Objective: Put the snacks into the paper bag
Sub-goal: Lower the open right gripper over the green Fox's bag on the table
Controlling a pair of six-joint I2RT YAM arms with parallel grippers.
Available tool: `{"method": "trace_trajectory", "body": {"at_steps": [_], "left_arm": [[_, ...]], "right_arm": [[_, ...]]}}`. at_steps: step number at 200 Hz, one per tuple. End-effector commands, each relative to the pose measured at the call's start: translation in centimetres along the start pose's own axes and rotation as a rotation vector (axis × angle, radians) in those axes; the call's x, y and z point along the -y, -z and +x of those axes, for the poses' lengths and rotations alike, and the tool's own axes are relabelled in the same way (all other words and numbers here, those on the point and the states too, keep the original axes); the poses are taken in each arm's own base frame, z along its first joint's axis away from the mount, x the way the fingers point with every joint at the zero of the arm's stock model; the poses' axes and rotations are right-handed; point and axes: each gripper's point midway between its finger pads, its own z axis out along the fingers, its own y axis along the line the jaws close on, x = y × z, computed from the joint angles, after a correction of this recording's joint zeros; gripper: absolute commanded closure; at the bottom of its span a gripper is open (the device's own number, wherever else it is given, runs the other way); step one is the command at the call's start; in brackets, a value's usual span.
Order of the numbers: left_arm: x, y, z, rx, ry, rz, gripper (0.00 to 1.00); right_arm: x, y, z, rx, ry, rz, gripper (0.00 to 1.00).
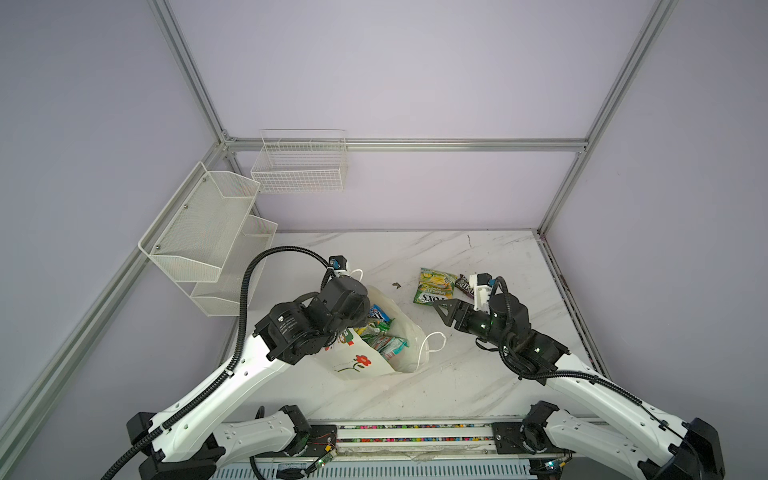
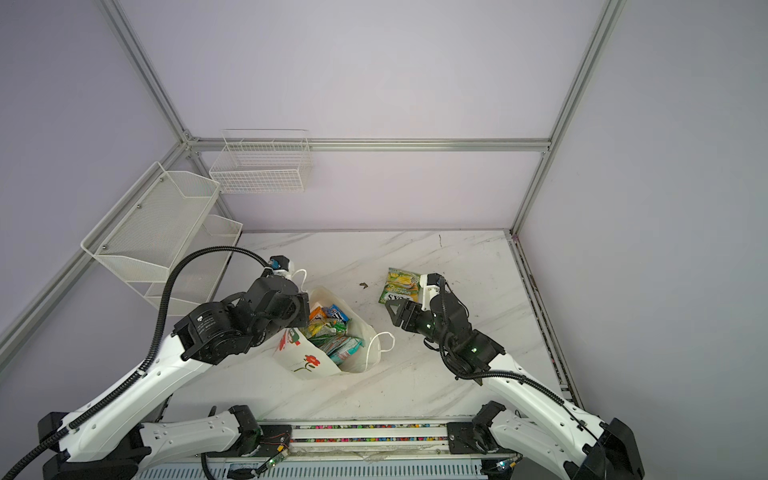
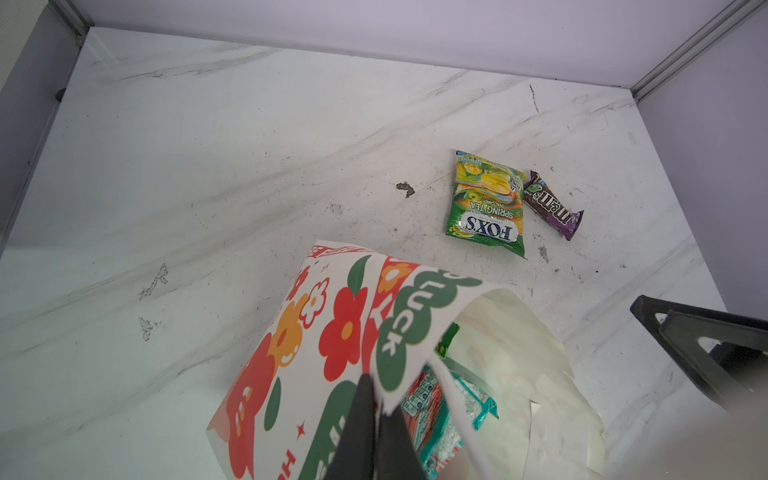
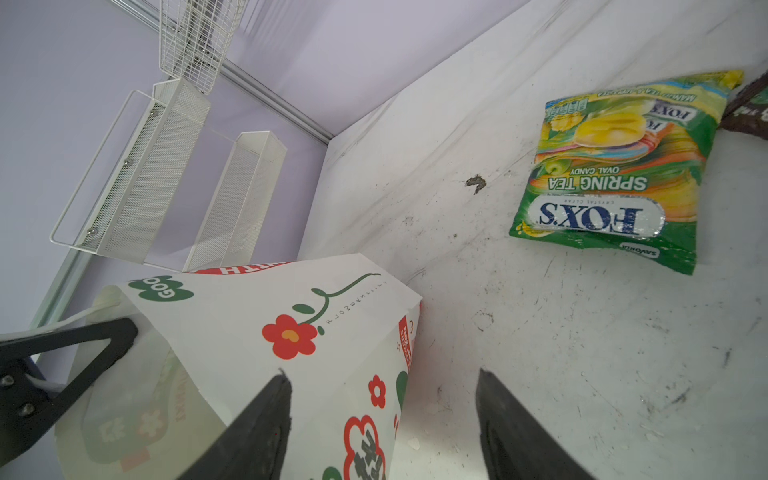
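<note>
Fingers point(image 4: 255, 432) spread over paper bag point(image 4: 232, 332) (Fox's packet point(image 4: 615, 178) beyond)

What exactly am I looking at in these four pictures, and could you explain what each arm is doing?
These are two robot arms with two-finger grippers, mounted at the edge of a marble-patterned table. Two pictures come from one camera pair overhead; the other two from a camera on each wrist. The left gripper is shut on the rim of the paper bag, holding its mouth open; several snack packets already lie inside. The right gripper is open and empty, between the bag and two snacks lying on the table: a green-yellow candy bag and, beside it, a dark M&M's packet.
</note>
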Motion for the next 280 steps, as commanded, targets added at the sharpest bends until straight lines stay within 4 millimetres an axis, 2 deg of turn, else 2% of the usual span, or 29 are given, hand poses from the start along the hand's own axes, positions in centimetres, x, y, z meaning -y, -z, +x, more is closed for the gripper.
{"method": "trace_trajectory", "body": {"at_steps": [1,60,153,215,280], "left_arm": [[1.0,2.1,-4.5,0.168,0.126,0.075,1.0],[0.7,1.6,-3.5,0.149,0.123,0.065,1.0],[0.4,1.6,-2.7,0.13,0.101,0.078,1.0],[0.2,1.9,-2.4,0.129,0.105,0.089,1.0],[0.4,1.9,-2.3,0.125,0.112,0.101,1.0]], "right_arm": [[0.3,0.2,-0.5,0.011,-0.005,0.023,0.28],[1.6,-0.4,-0.6,-0.007,-0.012,0.045,0.28],[5.6,-2.2,-1.0,-0.024,-0.103,0.152,0.25],[7.4,-3.2,-0.2,-0.063,-0.078,0.169,0.24],[10.2,-4.1,0.4,-0.096,-0.113,0.188,0.24]]}}
